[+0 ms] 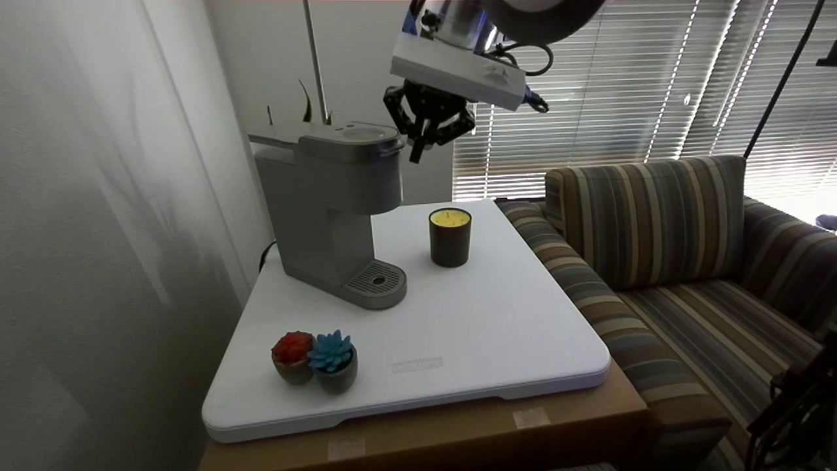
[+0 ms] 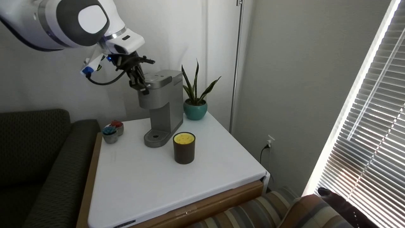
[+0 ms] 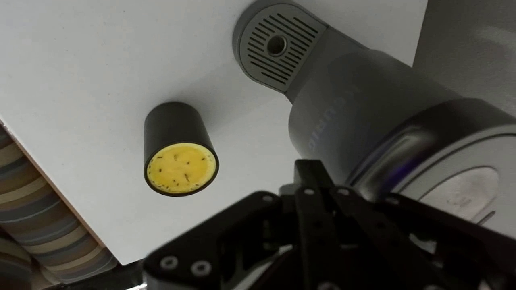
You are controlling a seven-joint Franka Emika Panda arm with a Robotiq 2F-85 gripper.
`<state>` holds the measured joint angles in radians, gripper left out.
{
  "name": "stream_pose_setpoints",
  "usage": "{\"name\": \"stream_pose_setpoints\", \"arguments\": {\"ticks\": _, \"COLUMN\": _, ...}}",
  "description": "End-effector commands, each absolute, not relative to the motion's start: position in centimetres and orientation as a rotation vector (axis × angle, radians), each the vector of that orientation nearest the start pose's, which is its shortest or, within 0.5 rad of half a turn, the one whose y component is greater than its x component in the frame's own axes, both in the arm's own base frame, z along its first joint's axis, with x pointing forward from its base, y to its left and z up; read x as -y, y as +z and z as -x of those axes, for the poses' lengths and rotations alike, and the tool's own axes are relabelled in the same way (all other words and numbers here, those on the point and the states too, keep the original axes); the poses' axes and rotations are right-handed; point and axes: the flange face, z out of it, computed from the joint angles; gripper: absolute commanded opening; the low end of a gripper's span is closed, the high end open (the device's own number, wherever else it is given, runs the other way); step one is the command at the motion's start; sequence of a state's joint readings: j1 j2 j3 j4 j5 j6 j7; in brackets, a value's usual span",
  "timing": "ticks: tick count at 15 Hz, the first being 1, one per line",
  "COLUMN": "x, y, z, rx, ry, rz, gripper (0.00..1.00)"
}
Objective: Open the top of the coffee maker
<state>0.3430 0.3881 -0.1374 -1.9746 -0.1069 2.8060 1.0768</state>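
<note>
The slim, boxy-headed grey plastic coffee maker (image 1: 320, 196) stands upright near the edge of the rectangular white plastic surface (image 1: 497, 327) that runs along the pale grey wall (image 1: 144, 216); its flat grey plastic top (image 1: 361, 133), rounded in front, lies closed. The jointed black metal pincer (image 1: 417, 154) hangs slanted just beside that rounded front, fingers pressed together on nothing; whether it touches cannot be told.

Coming in too low, the fingertips would probably miss the top's lip and shove the head, tipping the machine or sliding it toward the wall-side edge. So narrow a tip could also slip off the lip mid-lift.

The top lies about level, its long axis apparently running back to front; the rounded end points away from the wall-side edge, slanting toward the edge nearest the blue rosette succulent (image 1: 331, 350) in a round grey pot (image 1: 337, 377).
</note>
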Motion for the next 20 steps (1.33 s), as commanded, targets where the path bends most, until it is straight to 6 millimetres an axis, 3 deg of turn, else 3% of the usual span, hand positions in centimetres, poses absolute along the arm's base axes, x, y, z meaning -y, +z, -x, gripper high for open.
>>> {"name": "stream_pose_setpoints", "arguments": {"ticks": 1, "x": -14.4, "y": 32.4, "z": -63.6, "rx": -1.083, "ry": -0.659, "rz": 2.632, "gripper": 0.0}}
{"name": "stream_pose_setpoints", "arguments": {"ticks": 11, "x": -13.9, "y": 33.2, "z": -63.5, "rx": -1.16, "ry": -0.718, "rz": 2.565, "gripper": 0.0}}
{"name": "stream_pose_setpoints", "arguments": {"ticks": 20, "x": -13.1, "y": 35.8, "z": -63.8, "rx": -1.255, "ry": -0.869, "rz": 2.615, "gripper": 0.0}}
